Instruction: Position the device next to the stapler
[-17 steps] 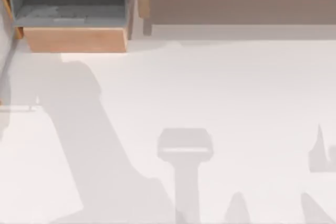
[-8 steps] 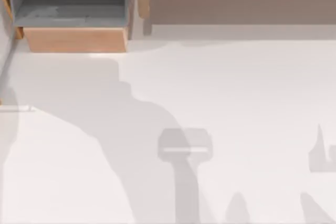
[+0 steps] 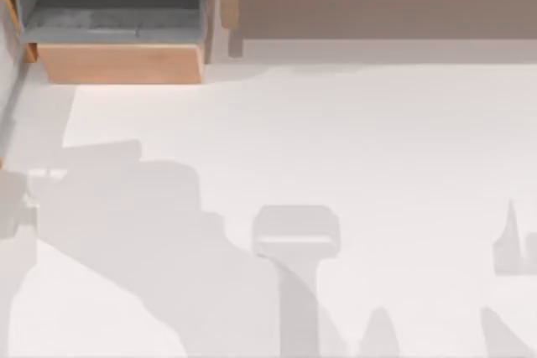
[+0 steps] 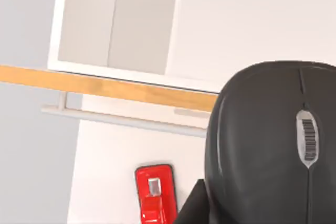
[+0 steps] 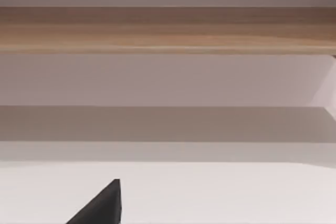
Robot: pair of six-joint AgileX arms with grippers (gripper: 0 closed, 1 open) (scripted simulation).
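In your left wrist view, the black computer mouse [image 4: 270, 145] sits close against the camera, apparently carried, though I cannot tell how the left claw's fingers stand. Beyond it, well apart on the white table [image 4: 121, 150], lies the red stapler [image 4: 155, 193], so your left arm is nearer; the right arm is parked.

Lighting: bright, even and washed-out; the white desk [image 3: 394, 148] nearly bleaches, with no glare spots. Shadows: soft pale grey patches from my arms spread over the desk's left and lower part in the top view, and a broad band lies under the wooden ledge [image 5: 168, 30]. Focus: my left wrist view shows the black mouse [image 4: 273, 145] close with a dull sheen, edges mildly soft.
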